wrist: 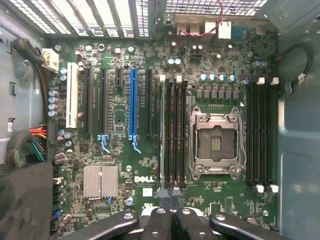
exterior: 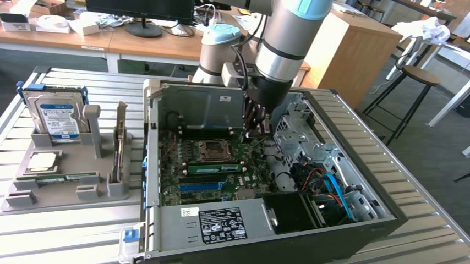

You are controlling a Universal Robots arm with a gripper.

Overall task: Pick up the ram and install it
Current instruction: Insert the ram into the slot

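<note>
The gripper [wrist: 170,196] hangs over the motherboard [wrist: 120,150] near one end of the memory slots, its fingers pressed together. The ram [exterior: 215,168], a long, thin green stick, stands on edge in the slot beside the processor socket [wrist: 216,145]. It seems fully seated, though its latches are hard to make out.

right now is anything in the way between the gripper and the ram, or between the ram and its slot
Nothing visible. The ram looks seated in a slot beside the processor socket. The shut gripper hangs just above one end of those slots, with no cable or part between them.
</note>
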